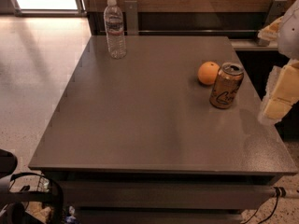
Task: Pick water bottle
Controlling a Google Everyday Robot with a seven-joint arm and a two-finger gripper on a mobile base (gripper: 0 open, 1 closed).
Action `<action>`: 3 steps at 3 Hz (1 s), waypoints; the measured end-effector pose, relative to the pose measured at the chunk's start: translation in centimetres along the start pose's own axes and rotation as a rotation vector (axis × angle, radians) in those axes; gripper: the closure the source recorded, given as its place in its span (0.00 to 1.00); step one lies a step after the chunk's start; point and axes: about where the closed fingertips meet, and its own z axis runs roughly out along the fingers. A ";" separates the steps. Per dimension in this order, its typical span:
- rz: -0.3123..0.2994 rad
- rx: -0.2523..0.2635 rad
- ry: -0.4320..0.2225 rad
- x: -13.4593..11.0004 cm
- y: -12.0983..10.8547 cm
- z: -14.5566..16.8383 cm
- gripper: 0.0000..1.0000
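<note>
The water bottle stands upright at the far left corner of the grey table. It is clear and ribbed, with a white cap and a pale label band. My gripper hangs at the right edge of the view, just past the table's right side and above it. It is far from the bottle, across the whole width of the table, and nothing shows in it.
A gold drink can stands near the table's right edge, with an orange just behind it on the left. Both lie close to my gripper. A wooden wall and dark rail run behind the table. Pale floor lies to the left.
</note>
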 end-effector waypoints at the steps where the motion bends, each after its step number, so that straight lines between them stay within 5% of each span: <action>1: 0.000 0.001 -0.001 0.0 0.0 0.0 0.00; 3: 0.033 0.093 -0.171 -4.2 -3.2 0.3 0.00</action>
